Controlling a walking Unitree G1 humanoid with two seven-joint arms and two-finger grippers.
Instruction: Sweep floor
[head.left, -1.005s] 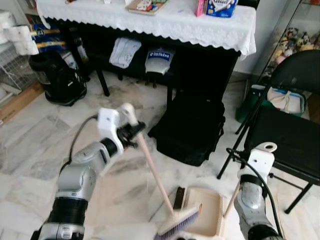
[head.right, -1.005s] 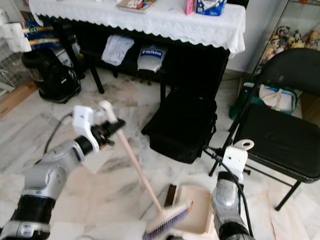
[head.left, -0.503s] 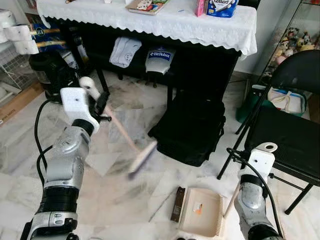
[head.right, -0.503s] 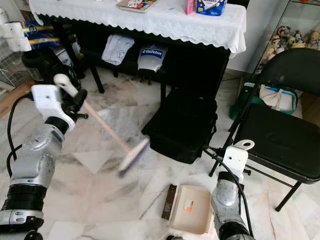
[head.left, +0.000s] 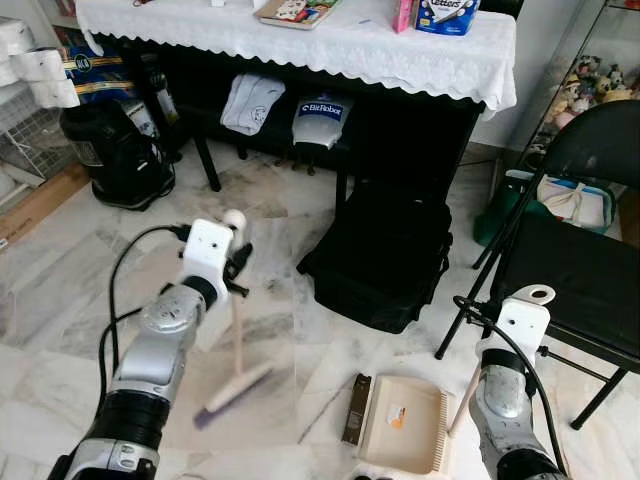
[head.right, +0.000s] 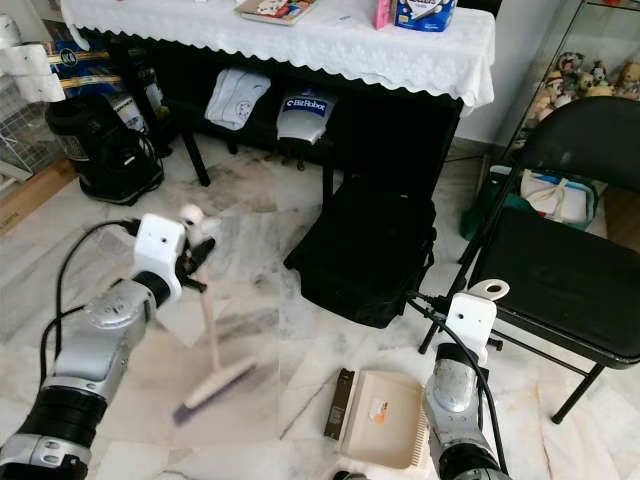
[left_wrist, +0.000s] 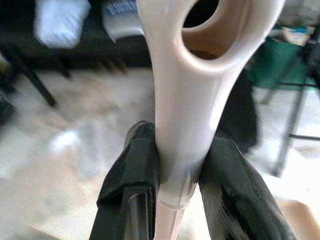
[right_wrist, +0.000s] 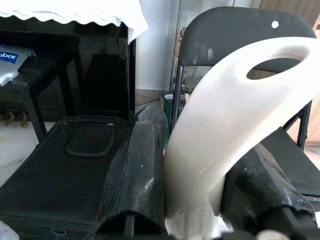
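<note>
On the marble floor, the left claw is clenched on the upper end of the broom. The left wrist view shows its two black fingers pressing the pale handle from both sides, just below the hanging hole. The handle goes down almost upright, and the brush head, blurred, touches the floor in front of the left arm. To the right of the brush head lies the beige dustpan flat on the floor, apart from the broom, with a small orange scrap inside it. The right claw is grasping the dustpan's long handle near its looped top, one finger on each side. Behind the dustpan stands a black bag on the floor, under the front edge of the worktop with the white lace cloth. At the far right is a black folding chair.
</note>
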